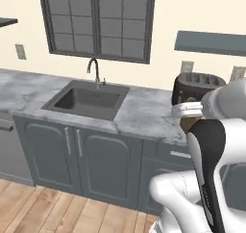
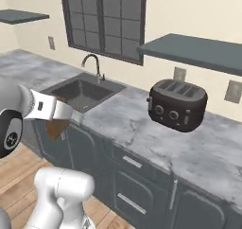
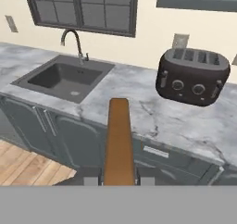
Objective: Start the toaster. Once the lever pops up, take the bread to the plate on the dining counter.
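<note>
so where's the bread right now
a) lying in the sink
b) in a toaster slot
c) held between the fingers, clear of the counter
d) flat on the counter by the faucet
c: in the hand view the bread stands edge-on, clamped in the shut gripper, out in front of the counter, while the toaster sits apart at the back with its slots showing no slice.

No lettering, brand, number or sign can be read anywhere. The toaster (image 2: 177, 105) shows two plain round knobs on its front with no legible markings, and the wall plates beside it are blank.
</note>
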